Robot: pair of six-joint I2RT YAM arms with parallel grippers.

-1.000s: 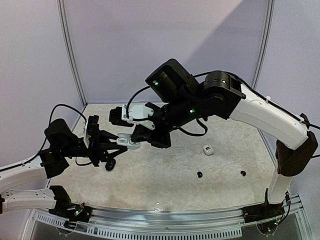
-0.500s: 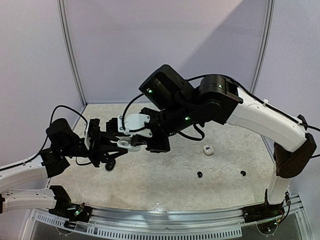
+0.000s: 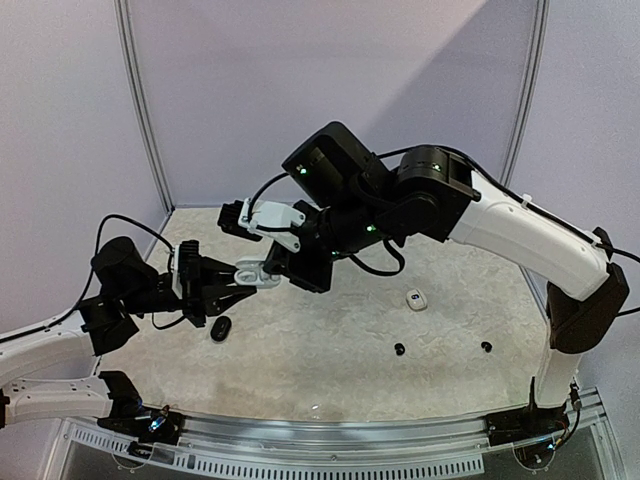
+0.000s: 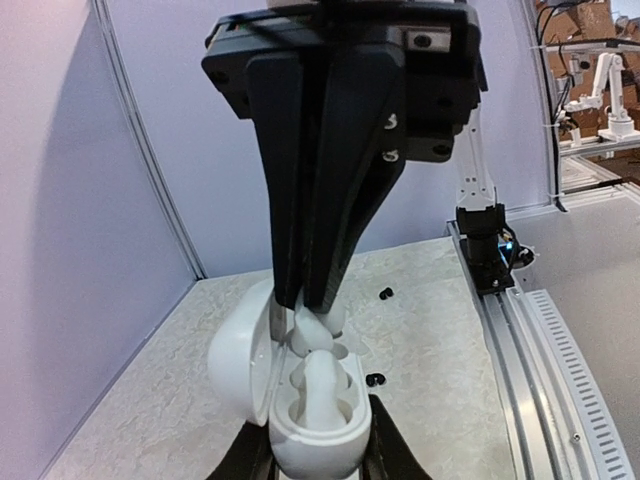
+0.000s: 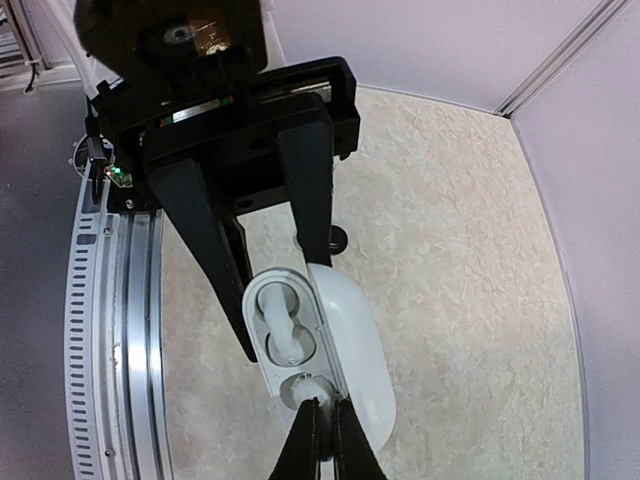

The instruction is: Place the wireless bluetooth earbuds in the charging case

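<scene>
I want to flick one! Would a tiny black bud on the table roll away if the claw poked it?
Probably: the black bud looks small and rounded, so a poke might send it rolling or skidding. It seems very light, being far smaller than the white case nearby. The mottled table may slow it slightly.

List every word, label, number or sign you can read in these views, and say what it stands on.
No text can be read in any view.
Small white case, seen from the top camera: a dark mark, too small to read.
Gold patch at the top of the right wrist view: blurred, unreadable.
Charging case: plain white, no print visible.
</scene>
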